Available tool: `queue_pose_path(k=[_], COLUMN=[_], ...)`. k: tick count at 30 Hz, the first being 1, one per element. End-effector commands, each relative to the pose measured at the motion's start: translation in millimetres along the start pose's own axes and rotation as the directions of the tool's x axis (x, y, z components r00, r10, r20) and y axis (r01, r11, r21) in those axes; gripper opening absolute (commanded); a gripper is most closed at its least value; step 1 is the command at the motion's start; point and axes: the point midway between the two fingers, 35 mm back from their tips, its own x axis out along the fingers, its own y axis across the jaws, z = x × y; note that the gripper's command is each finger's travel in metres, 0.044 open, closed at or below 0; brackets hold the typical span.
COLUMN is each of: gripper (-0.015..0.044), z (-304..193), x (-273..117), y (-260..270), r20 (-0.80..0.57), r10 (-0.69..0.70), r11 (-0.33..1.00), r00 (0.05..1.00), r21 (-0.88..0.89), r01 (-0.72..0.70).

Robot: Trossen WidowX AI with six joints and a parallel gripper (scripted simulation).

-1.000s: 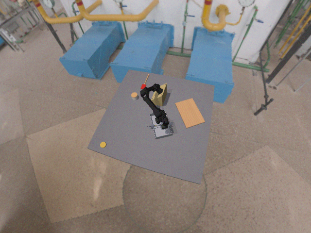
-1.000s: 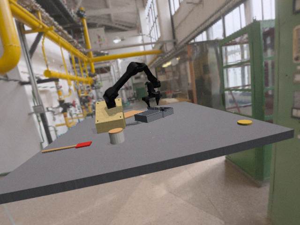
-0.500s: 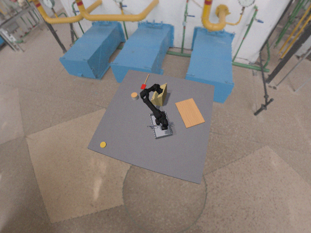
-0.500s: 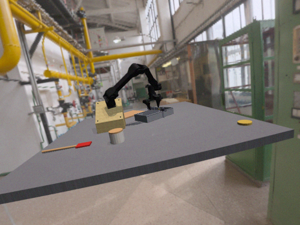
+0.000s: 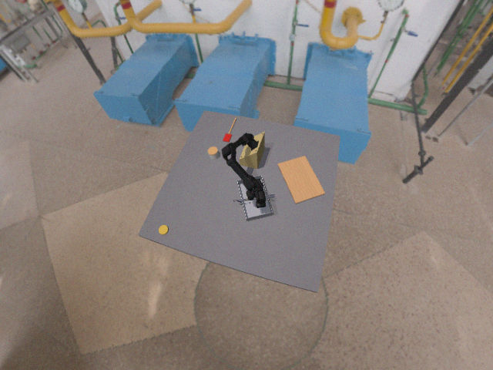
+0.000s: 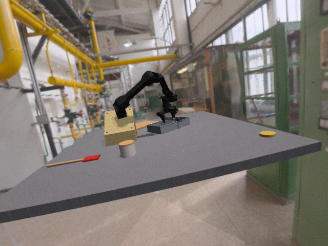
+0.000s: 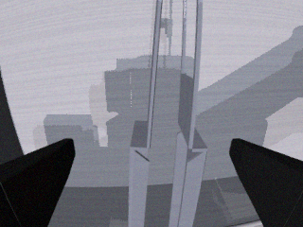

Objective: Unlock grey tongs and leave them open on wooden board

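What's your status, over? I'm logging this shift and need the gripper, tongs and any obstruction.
Gripper open, nothing held. Tongs across roasting tin, between the fingers. No obstruction seen between them.

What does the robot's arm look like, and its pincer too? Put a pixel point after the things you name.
The arm point(image 5: 239, 170) point(image 6: 138, 88) is black all over, with chunky joints and slimmer parts between them. The pincer point(image 6: 167, 119) point(image 7: 154, 148) is black too, with two fingers that get narrower towards blunt tips.
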Motion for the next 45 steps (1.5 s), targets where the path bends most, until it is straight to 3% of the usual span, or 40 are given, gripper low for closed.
queue_pose_path(k=[1,10,23,35,41,45], gripper=[0.044,0.044,0.0099,0.0019,-0.0139,-0.015], z=[0,0,0,0,0,-1], x=[11,16,13,13,10,-26], y=[-5,-6,-3,-3,-2,4], r20=[0.003,0.004,0.001,0.001,0.0,-0.004], r10=[-0.016,-0.016,-0.007,-0.007,-0.007,-0.006], r11=[1.0,1.0,1.0,1.0,1.0,1.0], r00=[1.0,1.0,1.0,1.0,1.0,1.0], r21=[-0.009,-0.009,-0.002,-0.002,-0.002,-0.005], r01=[0.016,0.016,0.007,0.007,0.007,0.006])
